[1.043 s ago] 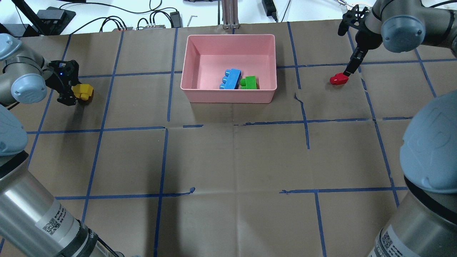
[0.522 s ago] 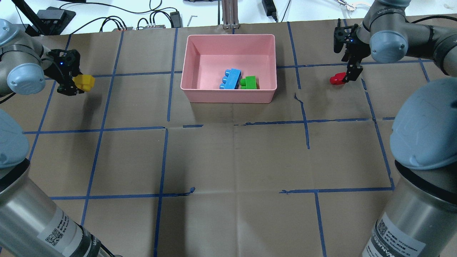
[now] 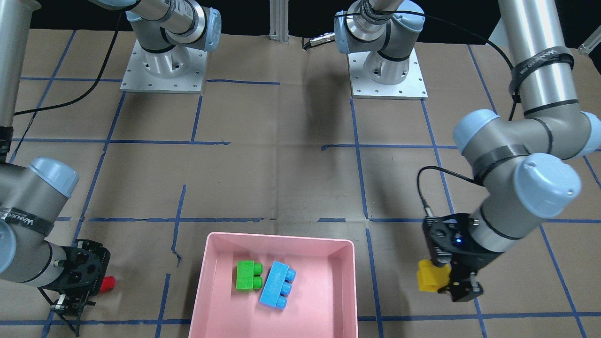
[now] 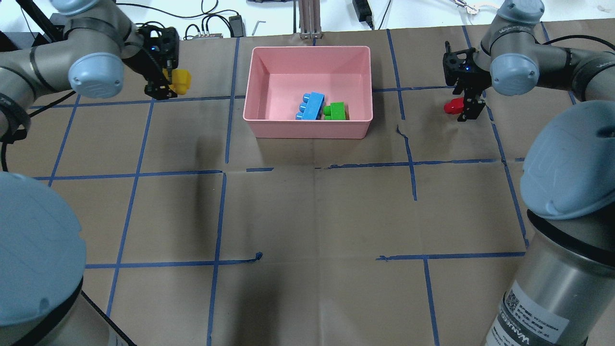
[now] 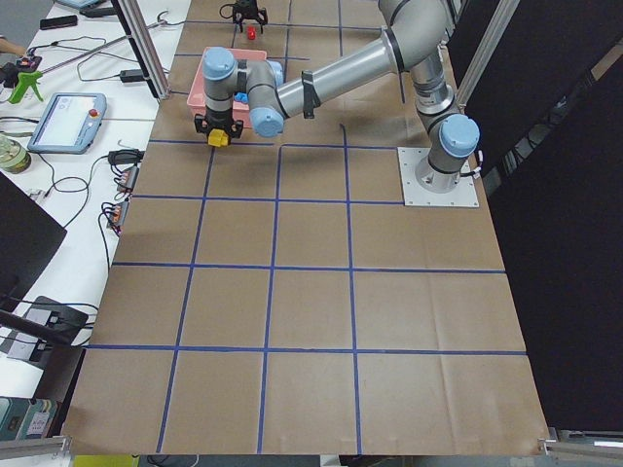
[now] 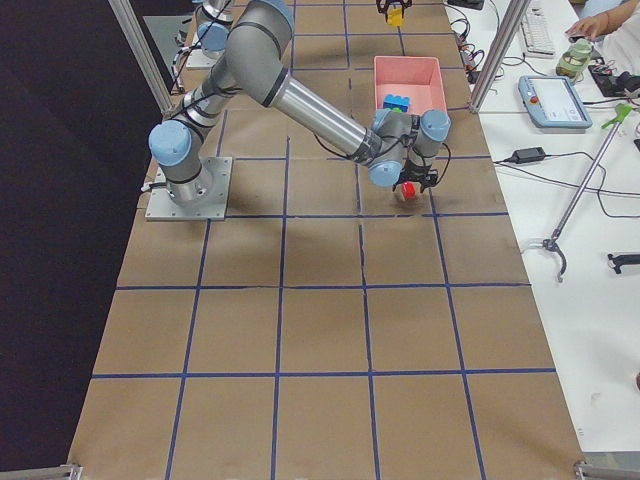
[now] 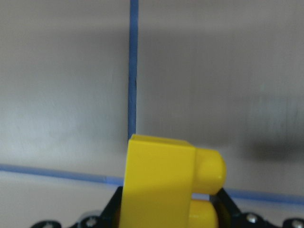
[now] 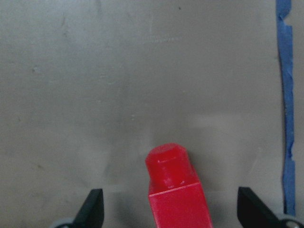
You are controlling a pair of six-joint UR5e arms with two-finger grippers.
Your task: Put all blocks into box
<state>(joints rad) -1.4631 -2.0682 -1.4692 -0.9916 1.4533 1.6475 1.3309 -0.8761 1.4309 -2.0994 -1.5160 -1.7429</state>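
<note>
The pink box (image 4: 307, 129) stands at the far middle of the table and also shows in the front view (image 3: 277, 240). In it lie the light-blue block (image 4: 310, 105) and the green block (image 4: 336, 111). My left gripper (image 4: 167, 84) is shut on the yellow block (image 4: 180, 80) and holds it above the table, left of the box. The left wrist view shows the yellow block (image 7: 161, 185) between the jaws. My right gripper (image 4: 465, 106) is open, low over the red block (image 4: 450, 106), right of the box. In the right wrist view the red block (image 8: 175, 199) lies between the spread fingertips (image 8: 92, 206).
Cables and small devices (image 4: 206, 29) lie along the far edge behind the box, beside a metal post (image 4: 307, 19). Blue tape lines (image 4: 226, 120) grid the brown table cover. The arm bases (image 3: 162, 70) stand on the robot's side.
My left gripper has carried the yellow block right and further away, towards the box. My right gripper has moved down and now straddles the red block, which has not moved.
</note>
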